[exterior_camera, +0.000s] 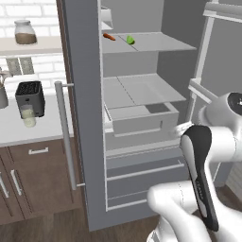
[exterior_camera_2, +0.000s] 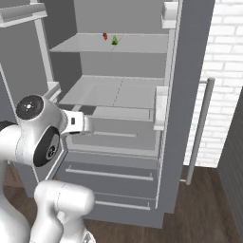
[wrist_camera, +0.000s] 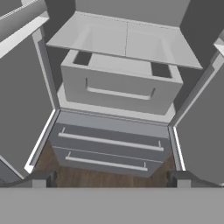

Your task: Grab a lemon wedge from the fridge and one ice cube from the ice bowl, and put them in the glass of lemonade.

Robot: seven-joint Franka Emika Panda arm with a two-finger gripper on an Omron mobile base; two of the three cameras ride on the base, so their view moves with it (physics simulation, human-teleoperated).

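Observation:
The grey fridge [exterior_camera: 84,94] stands with both doors swung wide. The small yellow-green lemon wedge [exterior_camera: 130,40] [exterior_camera_2: 114,41] lies on its upper shelf. My gripper [wrist_camera: 111,178] is open with nothing between its fingers, and hangs in front of the fridge at the level of the crisper drawer [wrist_camera: 118,87], well below the wedge. My hand [exterior_camera_2: 77,123] points into the fridge interior. On the counter to the left of the fridge, the glass of lemonade [exterior_camera: 28,116] stands in front of the black toaster [exterior_camera: 30,96]. The ice bowl and the ice cube are out of view.
A thin orange-red stick [exterior_camera: 109,36] [exterior_camera_2: 105,36] lies just left of the wedge. The open doors [exterior_camera_2: 190,76] flank my hand on both sides. Two bottom drawers [wrist_camera: 109,148] are shut. A lidded jar [exterior_camera: 25,32] sits on a wall shelf above the counter [exterior_camera: 47,130].

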